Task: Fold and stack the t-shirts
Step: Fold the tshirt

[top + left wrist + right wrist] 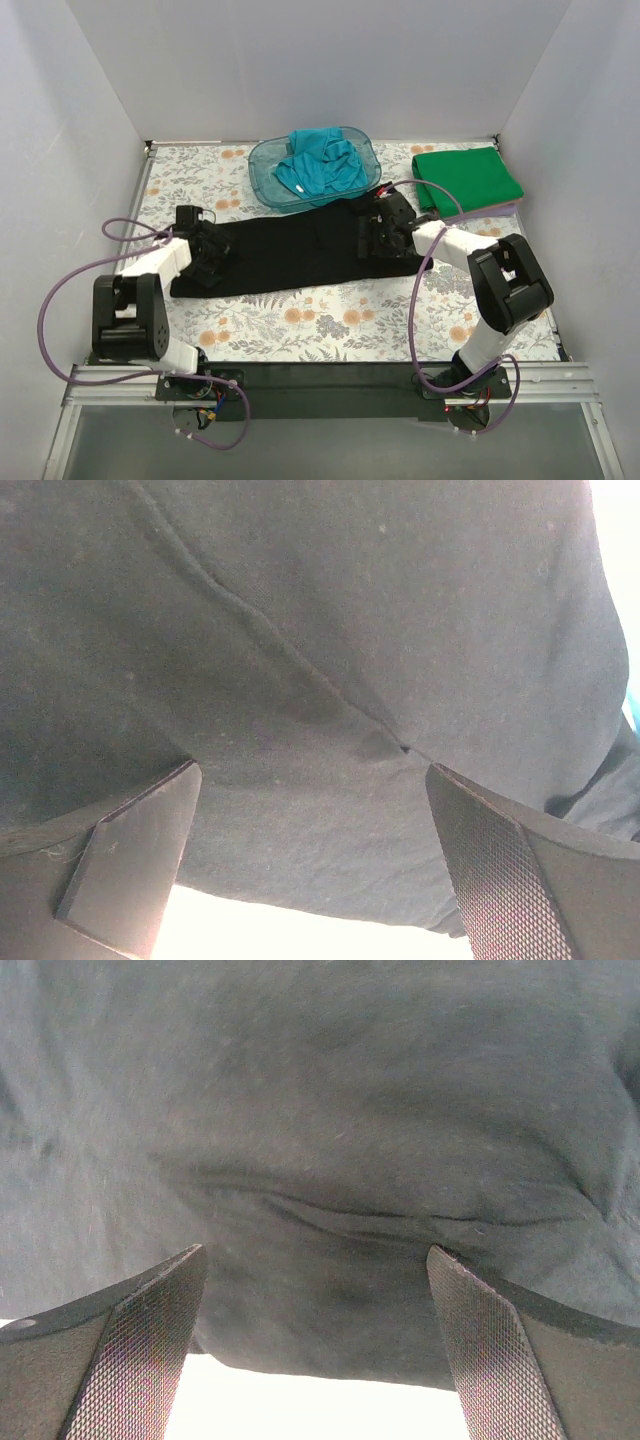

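Left tool (pixel 310 768), right tool (pixel 316 1250) spread over black shirt (pixel 290 255); tub (pixel 258 178) seemingly touching.

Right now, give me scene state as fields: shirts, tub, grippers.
black shirt: laid out flat in a long strip, mid-table
green shirt: folded, far right corner
teal shirt: crumpled in blue tub, far centre
left gripper: open, over black shirt's left end
right gripper: open, over its right end
stack: green shirt on a folded purple one

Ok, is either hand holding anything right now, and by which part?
Nothing is held: the left hand and right hand are both open, poised over opposite ends of the black t-shirt.
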Tool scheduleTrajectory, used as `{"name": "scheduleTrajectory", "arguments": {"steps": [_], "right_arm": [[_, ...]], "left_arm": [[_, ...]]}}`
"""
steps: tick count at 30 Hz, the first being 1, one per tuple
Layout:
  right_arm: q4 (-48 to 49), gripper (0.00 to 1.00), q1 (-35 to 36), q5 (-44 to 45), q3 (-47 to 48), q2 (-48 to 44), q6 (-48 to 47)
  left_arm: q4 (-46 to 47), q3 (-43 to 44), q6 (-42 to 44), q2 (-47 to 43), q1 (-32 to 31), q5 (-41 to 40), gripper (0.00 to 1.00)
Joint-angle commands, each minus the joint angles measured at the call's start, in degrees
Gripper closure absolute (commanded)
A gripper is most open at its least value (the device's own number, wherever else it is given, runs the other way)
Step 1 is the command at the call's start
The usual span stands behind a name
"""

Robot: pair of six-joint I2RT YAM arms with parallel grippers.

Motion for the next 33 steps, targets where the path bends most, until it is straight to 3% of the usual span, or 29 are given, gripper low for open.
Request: {"name": "scheduleTrajectory", "arguments": {"steps": [1,8,12,20,26,33], "right_arm": [[-1.7,0.03,-0.8,3.5,0.9,3.5,-0.3],[-3.4,0.02,-2.5,2.8,5.8,7.7,-0.9],[-4.0,0.03,-4.9,2.7,6.7,8.5,0.3],[-6.5,0.03,-10.5,2.0,11.4,12.6,-1.6],[-6.6,0.02,-11.4,0.9,15.4,15.3,-3.5],[-6.6,0.02,-11.5,0.5,21.7,20.0,-5.7]], "left_arm": [[-7.1,-8.6,-1.3,-2.2,0.0,-3.1,0.02],[-10.4,-19.0,-4.5,-18.1,-3.8,1.2,0.02],[-9.8,-23.5,-8.6,-23.4,-10.1,4.1,0.02],[-9.2,-29.7,-17.7,-27.2,-21.0,8.6,0.02],[-7.7,-32.4,-28.7,-31.9,-33.0,9.5,0.02],[-4.9,-29.9,-37.4,-28.1,-48.7,7.0,0.02]]}}
